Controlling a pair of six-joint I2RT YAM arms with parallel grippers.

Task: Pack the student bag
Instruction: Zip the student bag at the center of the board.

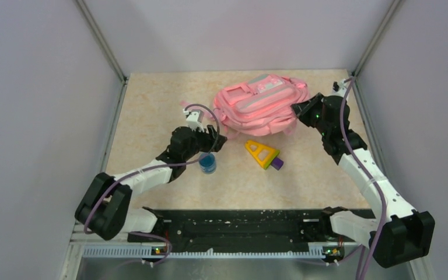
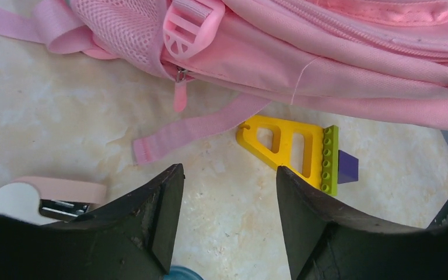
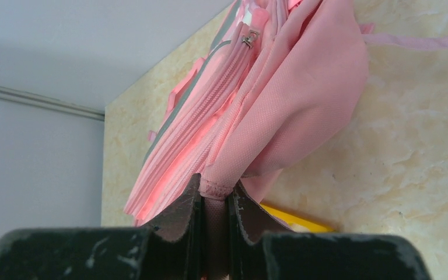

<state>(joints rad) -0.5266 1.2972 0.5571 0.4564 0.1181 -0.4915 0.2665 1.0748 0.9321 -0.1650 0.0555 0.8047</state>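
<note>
Student bag [image 1: 261, 105] fabric is pinched thinly in the right claw [image 3: 214, 189] and could be lost if tugged; the left claw [image 2: 228, 172] is spread wide.

Backpack [image 1: 262, 105] lies far centre-right on counter [image 1: 151, 105]. Block [image 1: 262, 154] just in front of it, beside loose strap [image 2: 192, 131]. Jar [image 1: 207, 164] left of block. Right gripper [image 3: 214, 201] clamps backpack's right edge.
</note>
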